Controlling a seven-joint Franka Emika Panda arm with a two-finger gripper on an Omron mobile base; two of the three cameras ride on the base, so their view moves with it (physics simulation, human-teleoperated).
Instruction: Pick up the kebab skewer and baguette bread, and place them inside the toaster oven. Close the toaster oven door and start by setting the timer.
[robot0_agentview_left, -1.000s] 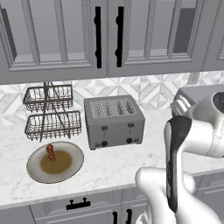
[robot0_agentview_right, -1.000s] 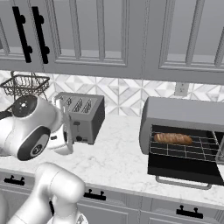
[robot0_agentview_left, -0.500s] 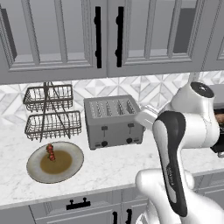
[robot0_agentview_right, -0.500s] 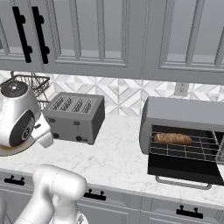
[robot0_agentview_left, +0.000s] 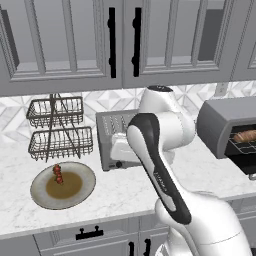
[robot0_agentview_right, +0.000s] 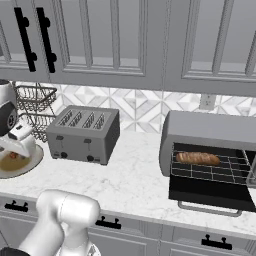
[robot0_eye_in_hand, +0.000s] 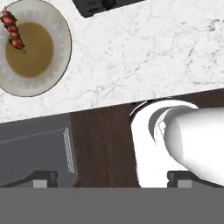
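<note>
counter (robot0_agentview_left: 125, 187): white marble | cabinets (robot0_agentview_left: 65, 40): grey | plate (robot0_eye_in_hand: 61, 35): holds kebab skewer (robot0_eye_in_hand: 12, 30) | pincer (robot0_eye_in_hand: 112, 181): released

White marble counter (robot0_agentview_left: 125, 192) — plate (robot0_agentview_left: 80, 191); wire basket rack (robot0_agentview_left: 60, 132); four-slot toaster (robot0_agentview_right: 85, 134); toaster oven (robot0_agentview_right: 210, 150)

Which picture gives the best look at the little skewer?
The hand view: the skewer is seen from above, red chunks distinct, at the plate's edge. In the left base view it is small. In the right base view the arm covers most of the plate.
</note>
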